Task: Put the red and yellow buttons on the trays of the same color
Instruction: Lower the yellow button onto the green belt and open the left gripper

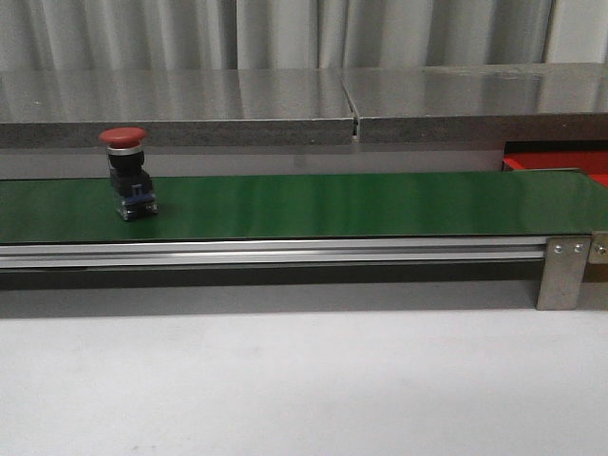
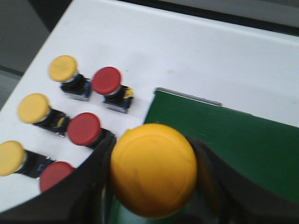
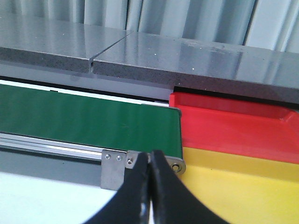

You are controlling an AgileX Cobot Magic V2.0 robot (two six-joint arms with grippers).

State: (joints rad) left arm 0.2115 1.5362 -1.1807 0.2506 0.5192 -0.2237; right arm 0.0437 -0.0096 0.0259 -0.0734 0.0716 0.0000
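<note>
A red button (image 1: pixel 126 171) stands upright on the green belt (image 1: pixel 332 204) at the left. My left gripper (image 2: pixel 154 172) is shut on a yellow button (image 2: pixel 153 169), held over the belt's end (image 2: pixel 224 140). Several more red buttons (image 2: pixel 106 80) and yellow buttons (image 2: pixel 62 68) stand on the white table beside it. My right gripper (image 3: pixel 149 161) is shut and empty, near the belt's right end. Past it lie the red tray (image 3: pixel 233 126) and the yellow tray (image 3: pixel 238 191). A corner of the red tray shows in the front view (image 1: pixel 560 163). Neither gripper shows in the front view.
A grey stone ledge (image 1: pixel 285 104) runs behind the belt. The belt's aluminium frame (image 1: pixel 266 252) ends in a metal bracket (image 1: pixel 560 271) at the right. White table (image 1: pixel 304 380) lies in front.
</note>
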